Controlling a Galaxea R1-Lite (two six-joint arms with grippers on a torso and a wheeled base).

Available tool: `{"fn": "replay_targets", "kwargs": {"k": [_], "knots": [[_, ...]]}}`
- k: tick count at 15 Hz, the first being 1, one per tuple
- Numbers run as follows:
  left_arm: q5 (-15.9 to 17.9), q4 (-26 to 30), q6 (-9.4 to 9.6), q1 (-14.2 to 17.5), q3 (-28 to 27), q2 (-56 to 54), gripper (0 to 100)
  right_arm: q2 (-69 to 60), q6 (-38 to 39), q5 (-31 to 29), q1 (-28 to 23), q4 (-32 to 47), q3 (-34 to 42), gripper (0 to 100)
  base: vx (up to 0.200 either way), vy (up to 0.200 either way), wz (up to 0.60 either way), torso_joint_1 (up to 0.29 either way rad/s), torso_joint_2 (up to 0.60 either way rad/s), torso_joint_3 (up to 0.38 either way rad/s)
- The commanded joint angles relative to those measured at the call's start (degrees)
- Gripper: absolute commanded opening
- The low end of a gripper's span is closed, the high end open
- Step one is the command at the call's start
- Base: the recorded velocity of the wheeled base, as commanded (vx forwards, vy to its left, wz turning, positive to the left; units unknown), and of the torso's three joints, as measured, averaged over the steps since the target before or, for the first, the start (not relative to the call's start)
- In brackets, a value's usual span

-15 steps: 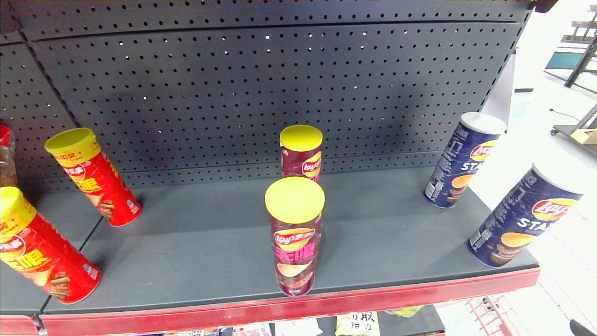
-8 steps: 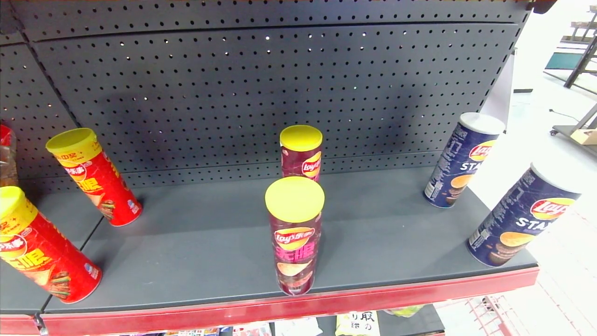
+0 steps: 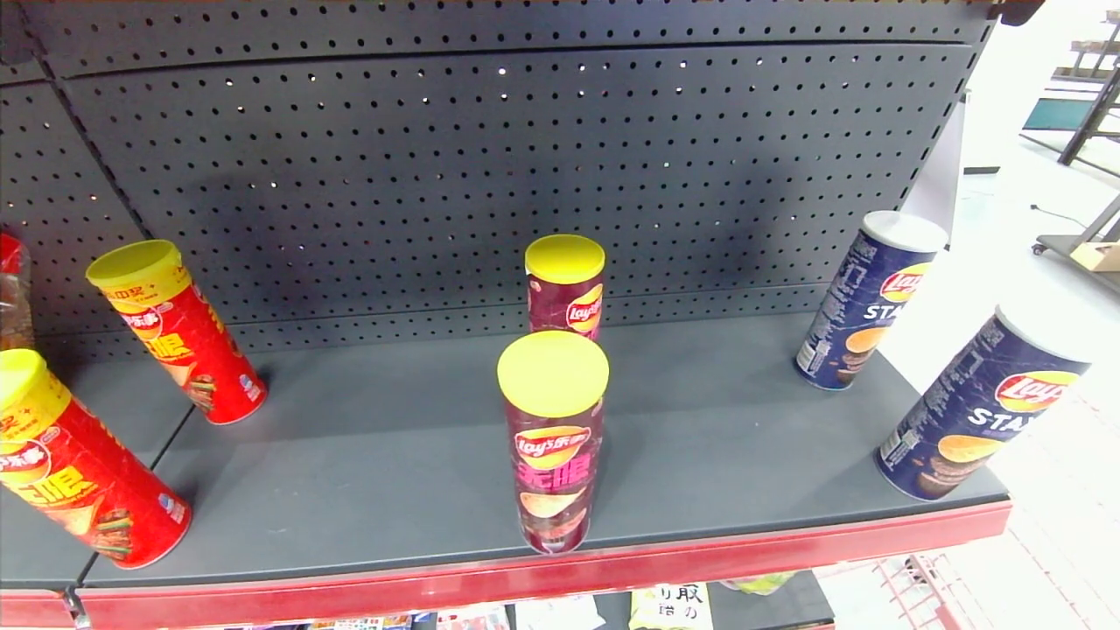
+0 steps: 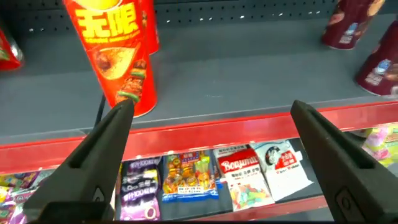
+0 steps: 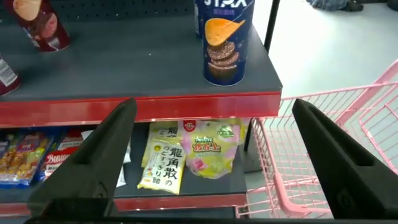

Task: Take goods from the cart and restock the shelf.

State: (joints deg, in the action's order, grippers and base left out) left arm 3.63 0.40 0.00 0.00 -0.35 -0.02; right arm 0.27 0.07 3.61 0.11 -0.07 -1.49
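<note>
Left pincer point(image 4: 212, 104) and right pincer point(image 5: 214, 102) gape empty before the shelf point(image 5: 124, 62), cart point(image 5: 329, 91) beside the right.

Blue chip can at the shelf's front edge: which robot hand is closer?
Right. The right gripper sits just before the blue can; the left gripper faces the red can, far off.

Printed lettering on chip cans point(image 3: 553, 455)

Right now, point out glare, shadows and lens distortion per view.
Head view: bright floor washes out the lid of the near blue can; the far red can leans outward, lens distortion; soft shadow on the pegboard. Right wrist view: floor glares beside the shelf.
</note>
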Motion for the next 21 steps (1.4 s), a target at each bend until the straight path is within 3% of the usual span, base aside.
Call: {"fn": "replay_targets", "kwargs": {"k": [1, 2, 5, 7, 9, 12, 13, 14, 21], "knots": [[-0.12, -0.05, 0.0, 0.0, 0.27, 0.02, 100, -0.09, -0.16, 0.08, -0.02, -0.01, 0.08, 100, 0.0, 0.0, 0.0, 0.0, 0.0, 0.0], [-0.12, -0.05, 0.0, 0.0, 0.27, 0.02, 100, 0.0, -0.51, 3.95, 0.07, 0.42, -0.09, 100, 0.0, 0.0, 0.0, 0.0, 0.0, 0.0], [-0.12, -0.05, 0.0, 0.0, 0.27, 0.02, 100, -0.18, 0.19, 8.17, -0.02, -0.1, 0.17, 100, 0.0, 0.0, 0.0, 0.0, 0.0, 0.0], [-0.12, -0.05, 0.09, 0.0, 0.27, 0.02, 100, -0.18, 2.65, 2.9, -0.02, -0.1, 0.08, 100, 0.0, 0.0, 0.0, 0.0, 0.0, 0.0], [-0.12, -0.05, 0.09, 0.0, 0.27, 0.02, 100, -0.18, -5.0, 2.46, -0.02, -0.19, 0.17, 100, 0.0, 0.0, 0.0, 0.0, 0.0, 0.0], [-0.12, -0.05, 0.09, -0.09, 0.27, 0.02, 100, -0.18, -3.33, 7.73, -0.11, -0.28, 0.08, 100, 0.0, 0.0, 0.0, 0.0, 0.0, 0.0], [-0.12, -0.05, 0.0, -0.09, 0.27, 0.02, 100, -0.18, -3.06, 6.41, -0.11, -0.1, 0.26, 100, 0.0, 0.0, 0.0, 0.0, 0.0, 0.0], [-0.12, -0.05, 0.0, -0.09, 0.27, 0.02, 100, -0.18, 1.25, -3.08, -0.11, -0.01, 1.49, 100, 0.0, 0.0, 0.0, 0.0, 0.0, 0.0], [-0.12, -0.05, 0.0, -0.09, 0.27, 0.02, 100, -0.18, 0.19, -1.32, -0.11, -0.01, 1.49, 100, 0.0, 0.0, 0.0, 0.0, 0.0, 0.0]]}}
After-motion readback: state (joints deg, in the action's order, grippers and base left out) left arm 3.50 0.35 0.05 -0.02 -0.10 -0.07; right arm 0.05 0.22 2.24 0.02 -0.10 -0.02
